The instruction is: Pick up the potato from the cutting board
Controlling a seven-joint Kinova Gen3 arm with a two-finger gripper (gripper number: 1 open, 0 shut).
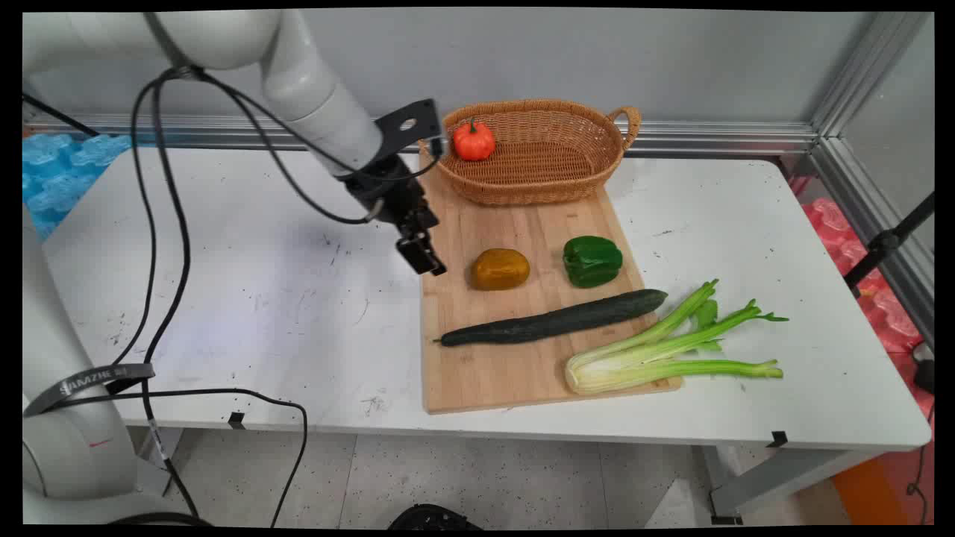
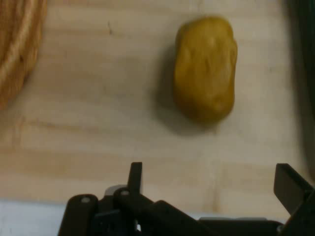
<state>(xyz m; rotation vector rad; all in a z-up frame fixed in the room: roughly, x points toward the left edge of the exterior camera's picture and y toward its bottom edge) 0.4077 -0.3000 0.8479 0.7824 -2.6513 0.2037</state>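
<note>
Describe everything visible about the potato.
The potato is a smooth, rounded oblong, yellowish-brown, with shallow dents in its skin and no cuts or marks that show. It lies on its side on the wooden board, alone. The green pepper sits apart to its right in the main view, the cucumber apart on its near side, the basket behind. Nothing touches it but the board. The open gripper hangs just to its left, clear of it; in the hand view the potato lies ahead of the fingers.
</note>
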